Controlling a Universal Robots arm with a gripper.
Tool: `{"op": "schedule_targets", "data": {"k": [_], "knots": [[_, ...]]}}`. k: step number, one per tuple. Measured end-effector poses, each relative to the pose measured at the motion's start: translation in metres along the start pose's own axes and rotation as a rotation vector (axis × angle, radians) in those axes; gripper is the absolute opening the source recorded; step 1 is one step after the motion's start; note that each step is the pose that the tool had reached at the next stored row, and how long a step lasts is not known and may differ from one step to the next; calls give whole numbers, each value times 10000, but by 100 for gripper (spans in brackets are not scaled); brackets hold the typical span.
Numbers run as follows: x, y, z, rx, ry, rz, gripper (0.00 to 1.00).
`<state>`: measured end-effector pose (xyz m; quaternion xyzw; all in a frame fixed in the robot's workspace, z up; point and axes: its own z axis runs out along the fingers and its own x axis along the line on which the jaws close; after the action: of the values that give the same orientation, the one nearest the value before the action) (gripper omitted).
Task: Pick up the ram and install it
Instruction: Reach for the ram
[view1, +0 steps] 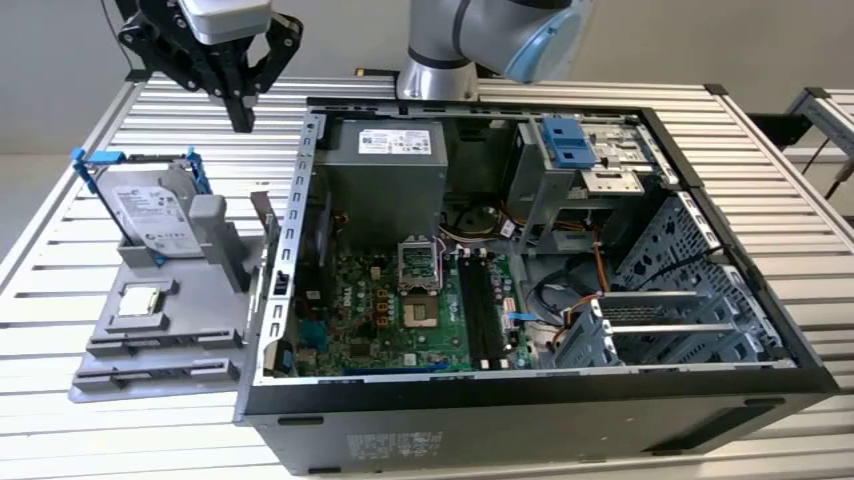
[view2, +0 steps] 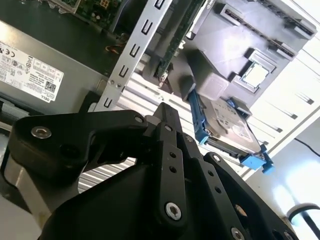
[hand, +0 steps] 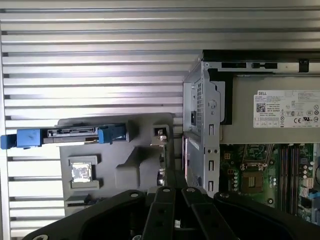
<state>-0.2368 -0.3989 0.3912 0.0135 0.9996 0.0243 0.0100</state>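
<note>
One silver hard drive (view1: 150, 215) in a blue frame stands tilted at the exterior view's left, seated in a grey holder (view1: 160, 345) on the slatted metal table (view1: 54, 250); a square processor chip (view1: 142, 300) lies flat in the holder in front of it; above the holder's far end hangs the gripper (view1: 243, 122), its two black fingers pressed together into one point, pinching nothing and touching nothing; in the second wrist view the fingers (view2: 167, 120) meet with no gap showing; right of the holder's raised block an expansion card stands on its long edge in the holder, just beside the outer wall of the open computer case (view1: 534, 410) and well apart from the gripper; the second wrist view shows the card (view2: 173, 46) as a thin green board next to the perforated case rail; further right, inside the case, lies the green motherboard (view1: 387, 310); the grey power supply (view1: 387, 170) sits behind it; the arm (view1: 454, 40) rises beyond the case.
</note>
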Motion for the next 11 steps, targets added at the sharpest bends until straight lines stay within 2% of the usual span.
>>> {"op": "schedule_targets", "data": {"k": [11], "knots": [[278,-7,-5,-5,11,-232,0]]}}
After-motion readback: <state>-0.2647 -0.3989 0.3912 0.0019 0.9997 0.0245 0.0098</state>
